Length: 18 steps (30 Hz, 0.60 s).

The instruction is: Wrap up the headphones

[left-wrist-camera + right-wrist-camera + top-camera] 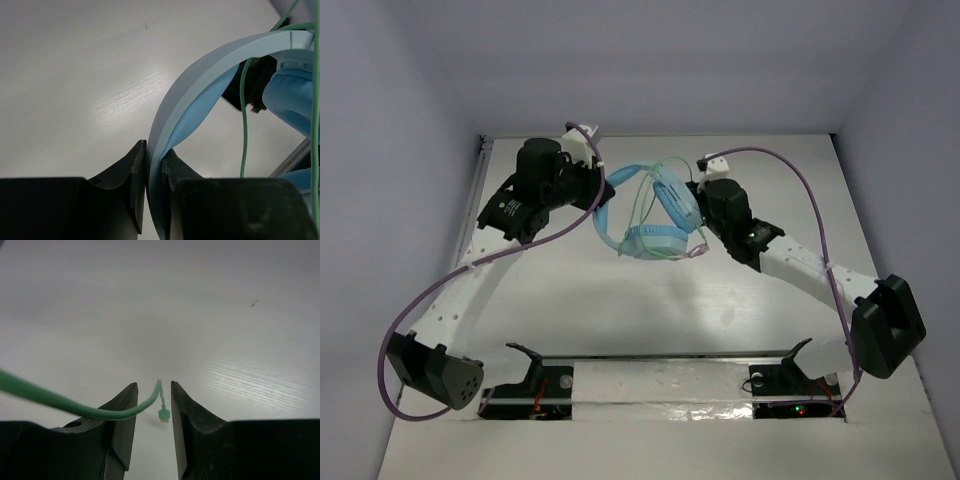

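Note:
The light blue headphones (655, 225) hang above the table between my two grippers. My left gripper (598, 190) is shut on the curved headband (200, 75), which is pinched between its jaws (153, 150). An ear cup (290, 95) and the thin green cord (243, 125) hang to the right of it. My right gripper (698, 218) sits just right of the ear cups. In the right wrist view its jaws (154, 386) stand a narrow gap apart. The cord (75, 407) crosses the left finger into that gap without being pinched, and its plug (163, 414) dangles free.
The white table (650, 300) lies below, with walls at the back and sides. Thick purple cables (820, 220) loop along both arms. Two black stands (535, 365) sit at the near edge by the arm bases.

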{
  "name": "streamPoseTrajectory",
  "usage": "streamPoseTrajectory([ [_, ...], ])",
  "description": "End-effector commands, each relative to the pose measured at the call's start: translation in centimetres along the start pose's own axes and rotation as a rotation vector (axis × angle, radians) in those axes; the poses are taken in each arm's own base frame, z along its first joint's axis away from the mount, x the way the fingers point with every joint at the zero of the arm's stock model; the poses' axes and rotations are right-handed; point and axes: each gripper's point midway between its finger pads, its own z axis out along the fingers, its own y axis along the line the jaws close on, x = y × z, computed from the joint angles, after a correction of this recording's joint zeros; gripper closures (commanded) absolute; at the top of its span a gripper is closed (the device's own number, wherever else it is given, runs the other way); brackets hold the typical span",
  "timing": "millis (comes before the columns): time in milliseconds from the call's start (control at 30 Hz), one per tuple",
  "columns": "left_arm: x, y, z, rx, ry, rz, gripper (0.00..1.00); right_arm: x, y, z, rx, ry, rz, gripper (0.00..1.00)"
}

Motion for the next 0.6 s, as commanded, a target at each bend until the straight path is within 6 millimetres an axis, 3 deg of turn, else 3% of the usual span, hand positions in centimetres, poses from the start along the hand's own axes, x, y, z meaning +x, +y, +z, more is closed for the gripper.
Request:
streamPoseTrajectory([
  [0, -7.6, -5.5, -4.1, 0.221, -0.238, 0.009, 1.0, -2.7, 1.6, -0.1, -0.119, -0.12, 0.084, 0.61],
  [67, -8.0, -6.0, -4.6, 0.243, -0.248, 0.007, 1.0, -3.4, 2.1, 0.1, -0.162, -0.169, 0.112, 0.56],
  [133, -8.5, -6.4, -5.0, 0.255, -0.26, 0.004, 1.0, -2.9, 2.6, 0.6, -0.205, -0.168, 0.117, 0.52],
  [333, -9.0, -6.5, -5.6, 0.249, -0.271, -0.002, 1.0, -3.5, 4.2, 1.5, -0.3, -0.209, 0.125, 0.52],
  [567, -9.3, -6.1, -5.6, 0.222, -0.28, -0.028, 1.0, -2.3, 7.7, 1.9, -0.501, -0.185, 0.154, 0.46],
])
